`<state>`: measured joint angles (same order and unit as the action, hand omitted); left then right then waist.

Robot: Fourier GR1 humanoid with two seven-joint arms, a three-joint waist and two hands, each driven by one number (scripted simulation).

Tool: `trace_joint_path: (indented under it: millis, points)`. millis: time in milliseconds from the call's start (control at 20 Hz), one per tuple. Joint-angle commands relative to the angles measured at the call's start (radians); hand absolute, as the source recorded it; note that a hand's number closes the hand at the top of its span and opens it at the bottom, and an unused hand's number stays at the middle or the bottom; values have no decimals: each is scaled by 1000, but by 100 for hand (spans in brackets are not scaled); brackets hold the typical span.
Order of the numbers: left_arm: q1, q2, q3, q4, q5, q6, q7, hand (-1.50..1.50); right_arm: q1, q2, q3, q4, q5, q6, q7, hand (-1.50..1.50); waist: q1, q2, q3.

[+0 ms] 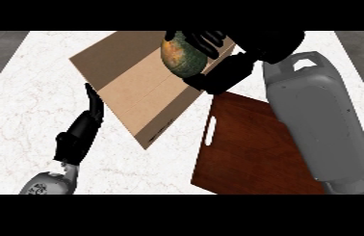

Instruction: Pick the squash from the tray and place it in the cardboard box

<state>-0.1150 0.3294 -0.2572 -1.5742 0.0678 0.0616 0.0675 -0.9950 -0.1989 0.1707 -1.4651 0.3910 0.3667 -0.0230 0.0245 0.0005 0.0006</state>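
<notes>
Over the far right part of the cardboard box [138,88] I have my right hand [224,61] with the squash [181,59] in it, fingers curled over the top of the fruit and the thumb side wrapped under its lower end. What matters for the coming move is how the squash lies against the box beneath it. From the head view it overlaps the box's right-hand edge, with its long axis running roughly up and down the picture and leaning a little, and most of its body shows over the brown floor of the box rather than over the counter [43,100]. I cannot judge its height above the box from this steep view (looking down flattens it all). The wooden tray [252,148] lies near the box's right side and carries nothing that I can see.

My left hand [82,131] rests by the box's left edge, fingers straight and pointing away from me, holding nothing. The right hand is plainly the one to act: I judge it wants a small carry leftward toward the box's middle, then a lowering before the fingers let go.
</notes>
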Motion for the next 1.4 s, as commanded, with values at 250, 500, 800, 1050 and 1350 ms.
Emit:
trace_joint_path:
  millis: [250,500,800,1050,1350]
  points:
    - [-128,-46,-13,60,0,-58,3,0,-86,69,71,273,176,-132,-140,150,-14,9,-2]
    - [-76,-49,-27,0,-15,-51,11,0,-79,145,128,461,266,-218,-181,150,-4,8,-1]
    - [-108,-58,-26,19,-26,-55,22,0,-108,198,81,635,132,-157,-135,-150,-2,11,-1]
    - [-149,-55,-5,37,-16,-77,31,0,-153,199,54,784,43,-221,-249,-150,16,18,-1]
    - [-125,-66,-5,19,-19,-63,22,0,-116,199,-118,777,-224,-227,-317,-150,7,18,0]
